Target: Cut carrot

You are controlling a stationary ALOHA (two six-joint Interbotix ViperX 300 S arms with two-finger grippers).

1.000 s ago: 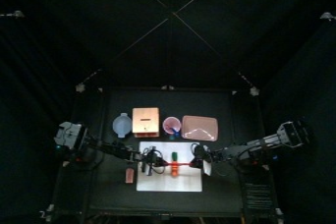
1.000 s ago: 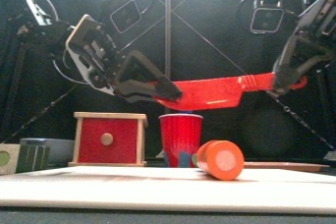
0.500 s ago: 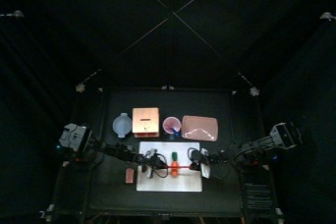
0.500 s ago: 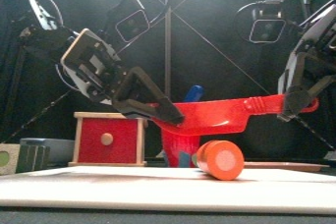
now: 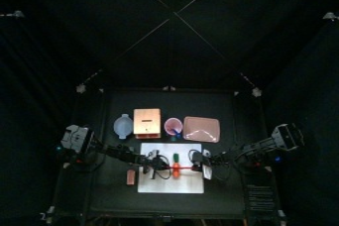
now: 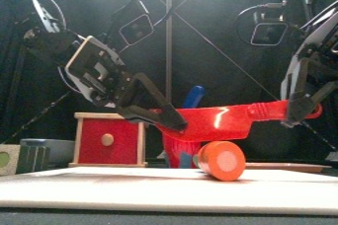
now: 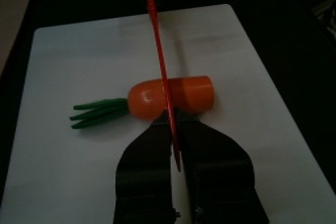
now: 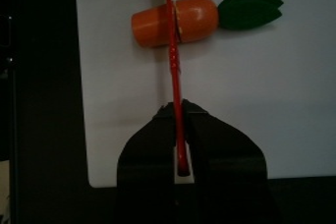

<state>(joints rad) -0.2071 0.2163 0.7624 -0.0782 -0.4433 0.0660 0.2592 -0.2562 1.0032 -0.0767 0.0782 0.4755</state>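
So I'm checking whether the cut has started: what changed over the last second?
The red knife, held by the left hand and the right hand at opposite ends, came down to just over the carrot. Both grips stayed shut; carrot, white board and wooden box unmoved.

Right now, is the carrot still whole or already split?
Whole, as far as visible: the carrot lies in one piece on the white board, with the red knife crossing it. Only a narrow seam shows beside the knife.
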